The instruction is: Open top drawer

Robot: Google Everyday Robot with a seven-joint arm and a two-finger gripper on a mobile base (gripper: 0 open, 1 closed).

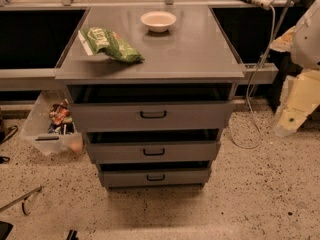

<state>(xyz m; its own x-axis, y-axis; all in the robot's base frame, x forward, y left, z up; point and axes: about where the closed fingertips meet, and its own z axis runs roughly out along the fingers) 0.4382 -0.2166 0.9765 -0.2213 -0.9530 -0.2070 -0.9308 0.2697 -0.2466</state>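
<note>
The top drawer (pixel 150 115) is the widest of three grey metal drawers under a grey counter top (pixel 190 49). Its front carries a small black bar handle (pixel 153 114). The front stands out a little from the cabinet, with a dark gap above it. My gripper (pixel 290 116), pale yellow below the white arm (pixel 307 31), hangs at the right edge of the view. It is well to the right of the drawer, apart from it and well above its height.
Two narrower drawers (pixel 152 151) (pixel 155 177) sit below, each slightly out. A green chip bag (pixel 110 44) and a white bowl (pixel 158 20) lie on the counter top. A clear bin (pixel 52 124) of packets stands on the floor at the left. A cable (pixel 255 114) hangs at the right.
</note>
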